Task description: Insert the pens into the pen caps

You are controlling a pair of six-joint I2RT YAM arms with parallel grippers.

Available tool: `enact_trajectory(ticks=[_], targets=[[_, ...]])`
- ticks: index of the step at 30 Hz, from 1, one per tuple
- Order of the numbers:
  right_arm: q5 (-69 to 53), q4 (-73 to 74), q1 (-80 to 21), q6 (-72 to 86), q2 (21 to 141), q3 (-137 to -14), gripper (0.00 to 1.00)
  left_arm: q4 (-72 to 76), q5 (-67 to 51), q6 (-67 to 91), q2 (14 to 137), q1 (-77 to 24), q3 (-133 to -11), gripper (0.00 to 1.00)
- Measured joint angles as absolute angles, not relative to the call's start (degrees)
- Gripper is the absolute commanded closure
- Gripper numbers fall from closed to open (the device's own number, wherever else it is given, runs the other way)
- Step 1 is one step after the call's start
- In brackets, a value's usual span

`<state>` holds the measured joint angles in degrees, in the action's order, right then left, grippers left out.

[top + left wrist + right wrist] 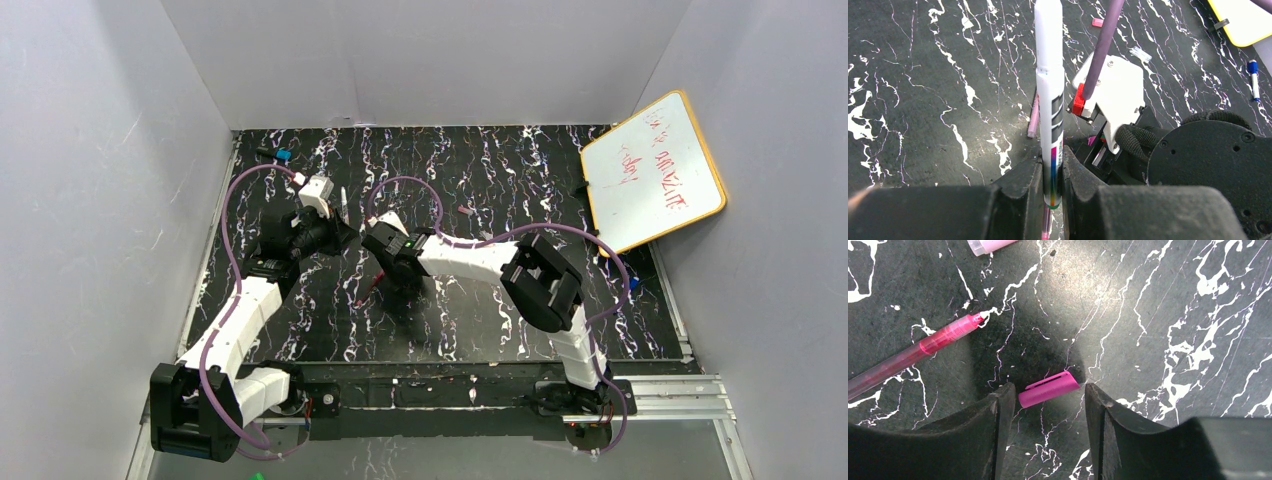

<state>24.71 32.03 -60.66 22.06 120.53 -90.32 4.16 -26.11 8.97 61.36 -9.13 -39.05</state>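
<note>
The right pincer [1048, 407] stands released. Its two black fingers are planted either side of a short magenta plastic pen cap [1049, 389], which lies flat on the black, white-veined tabletop [1158, 315]. This straddle looks like a set-up for pinching the cap end to end. The cap's left end sits just beside the left finger, and a small gap shows at the right. Near it lies a translucent pink-red stick pen [913, 355], uncapped, with its tip pointing past the cap.

The left pincer [1052, 172] is clenched on a whitish stick pen [1049, 100] with a rainbow stripe. It grips the pen at one end, so the long shaft projects free beyond the fingers, probably to leave the far end clear for a cap. Below it a pale pink pen [1033, 117] rests on the table. Farther off lies a small pink cap [1097, 22].
</note>
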Motion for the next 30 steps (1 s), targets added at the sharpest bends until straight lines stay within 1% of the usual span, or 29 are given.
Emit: enact_trajectory(ticks=[16, 21, 30], targets=[[25.21, 31.51, -60.66, 27.64, 119.46, -88.27, 0.4, 4.12, -26.11, 8.99, 61.58, -9.13, -39.05, 1.0], [25.61, 31.86, -60.66, 29.61, 119.39, -88.16, 0.38, 4.03, -26.11, 8.97, 61.63, -9.13, -39.05, 1.0], [25.8, 31.66, -59.99, 31.97, 117.23, -84.93, 0.38, 3.97, -26.11, 8.97, 61.63, -9.13, -39.05, 1.0]])
